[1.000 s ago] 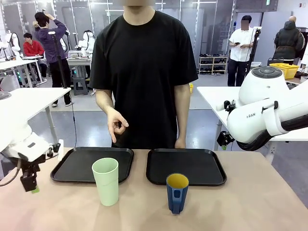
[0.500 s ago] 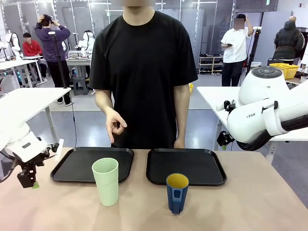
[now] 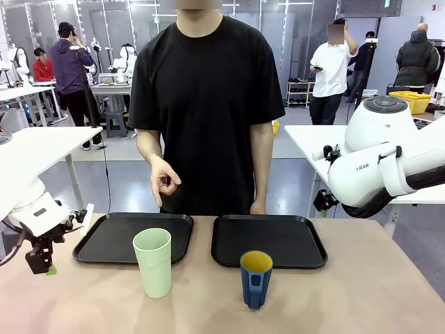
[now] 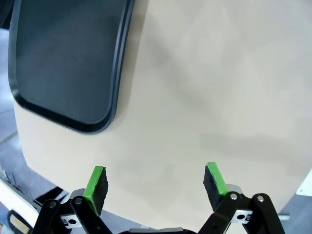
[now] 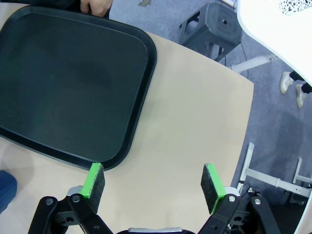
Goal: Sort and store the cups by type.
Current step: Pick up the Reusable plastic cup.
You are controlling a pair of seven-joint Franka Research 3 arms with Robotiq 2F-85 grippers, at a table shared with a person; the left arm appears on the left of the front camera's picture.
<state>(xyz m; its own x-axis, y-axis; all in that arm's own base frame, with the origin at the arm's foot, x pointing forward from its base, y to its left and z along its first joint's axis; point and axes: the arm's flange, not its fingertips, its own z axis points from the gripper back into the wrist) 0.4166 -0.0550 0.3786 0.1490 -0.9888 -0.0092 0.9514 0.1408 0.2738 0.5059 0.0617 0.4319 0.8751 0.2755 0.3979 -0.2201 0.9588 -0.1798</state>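
A tall mint-green tumbler [image 3: 153, 261] stands upright on the table in front of the left tray. To its right stands a shorter dark blue mug [image 3: 256, 278], yellow inside, in front of the right tray; a sliver of the mug [image 5: 6, 191] also shows in the right wrist view. My left gripper [image 3: 40, 263] hangs at the table's left edge, well left of the tumbler. It is open and empty [image 4: 156, 183] over bare tabletop. My right gripper [image 5: 153, 186] is open and empty above the table's right side, beside the right tray.
Two black trays lie side by side at the far side, the left tray [image 3: 111, 240] and the right tray [image 3: 292, 243], both bare. A person stands behind them with one hand [image 3: 165, 182] raised. The white right arm [image 3: 389, 167] rises at the right.
My left gripper has shifted slightly at the table's left edge. The person's raised hand is at about the same height. Both cups stand where they were.
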